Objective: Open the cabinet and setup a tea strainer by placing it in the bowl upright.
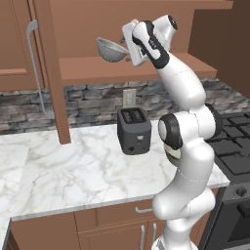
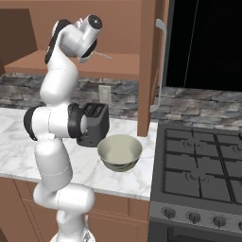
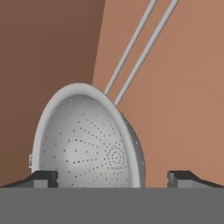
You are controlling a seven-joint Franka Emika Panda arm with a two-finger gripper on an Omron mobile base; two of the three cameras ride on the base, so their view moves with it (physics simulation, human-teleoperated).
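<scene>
One tea strainer (image 1: 112, 49) sits inside the open cabinet (image 1: 141, 68); one bowl (image 2: 120, 152), nothing in it, on the surface (image 1: 73, 171); jaws spread wide around the strainer.

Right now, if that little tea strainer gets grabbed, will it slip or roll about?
The tea strainer has a rounded dome, so it would probably rock or roll. Its perforated metal looks thin, likely light. The smooth rim may slip between the open gripper.
</scene>
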